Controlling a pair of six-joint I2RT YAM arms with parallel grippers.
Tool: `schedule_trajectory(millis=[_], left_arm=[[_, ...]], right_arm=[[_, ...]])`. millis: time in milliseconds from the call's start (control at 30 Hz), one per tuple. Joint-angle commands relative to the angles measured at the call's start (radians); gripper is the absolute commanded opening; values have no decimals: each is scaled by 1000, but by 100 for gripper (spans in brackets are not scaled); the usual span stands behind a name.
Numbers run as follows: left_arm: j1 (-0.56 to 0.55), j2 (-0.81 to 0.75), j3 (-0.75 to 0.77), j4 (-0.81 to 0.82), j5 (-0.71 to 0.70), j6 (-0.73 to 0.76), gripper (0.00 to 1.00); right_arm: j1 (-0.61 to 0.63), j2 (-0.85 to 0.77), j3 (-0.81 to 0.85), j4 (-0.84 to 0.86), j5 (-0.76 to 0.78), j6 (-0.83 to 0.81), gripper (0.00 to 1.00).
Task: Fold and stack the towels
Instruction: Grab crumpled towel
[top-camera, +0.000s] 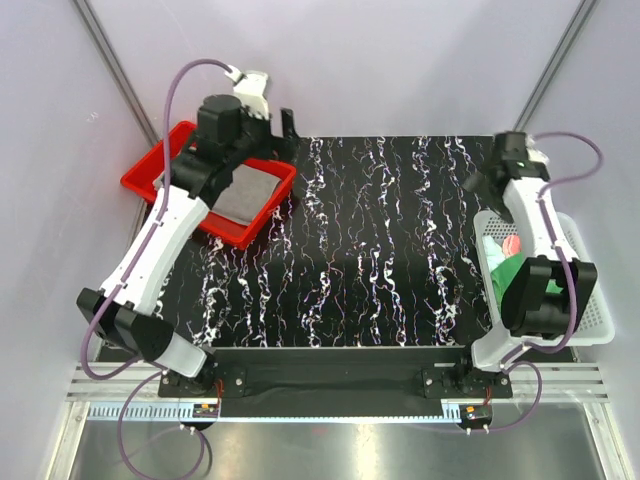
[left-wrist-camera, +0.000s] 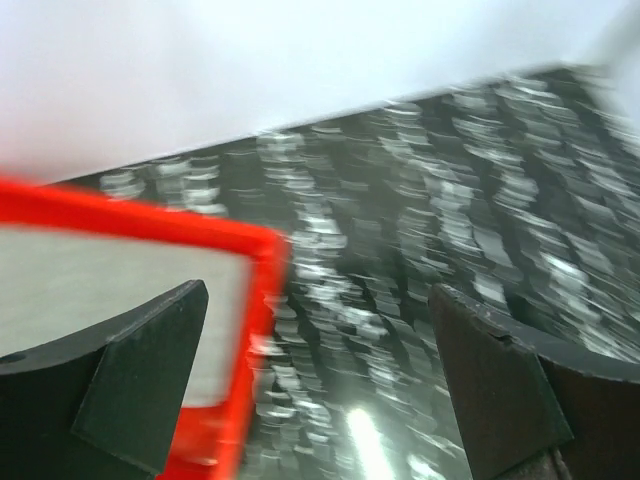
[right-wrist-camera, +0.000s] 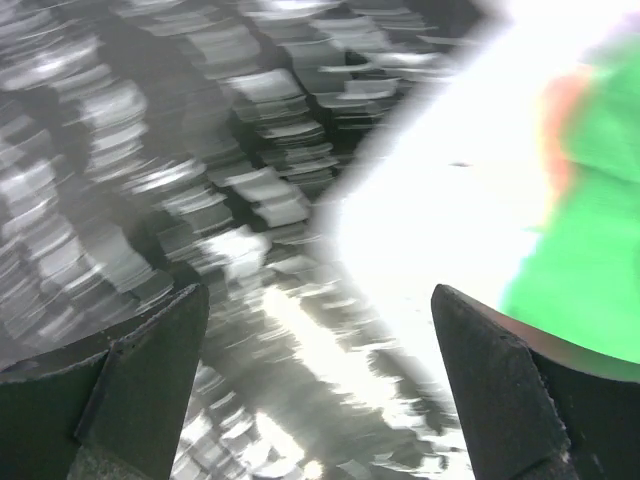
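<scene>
1. The left arm (top-camera: 160, 240) reaches from its base at the near left edge diagonally up to the far-left corner of the table (top-camera: 380, 260), with its wrist bent over the red tray (top-camera: 140, 180).
2. The left gripper (left-wrist-camera: 318, 300) hangs above the tray's corner, one finger over the tray and the other over the black marbled table top. Its jaws are spread wide and released, with nothing between them.
3. The grey towel (top-camera: 250, 195) lies flat inside the red tray, beneath and just beside the left wrist.
4. The right arm (top-camera: 535, 220) is folded back on itself, its elbow over the white mesh basket (top-camera: 590, 300) and its forearm running toward the far right of the table.
5. The right gripper (right-wrist-camera: 320, 300) points down at the table just beside the basket's rim. Its jaws are wide apart and empty.
6. The green towel (top-camera: 520, 272) and the salmon-pink towel (top-camera: 512, 243) lie crumpled in the basket, partly hidden by the right arm. The wrist views are blurred.
</scene>
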Motion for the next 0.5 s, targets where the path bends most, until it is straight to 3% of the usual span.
schedule_trajectory(millis=[0, 100, 233, 467], left_arm=[[-72, 28, -78, -83, 159, -81, 99], [-109, -33, -179, -47, 209, -107, 99], [-126, -85, -234, -65, 150, -136, 99], [-133, -141, -354, -25, 133, -158, 97]], right_arm=[[-115, -57, -103, -120, 160, 46, 100], [-184, -95, -209, -65, 193, 42, 100], [-293, -89, -301, 14, 123, 17, 98], [-333, -25, -353, 101, 147, -53, 89]])
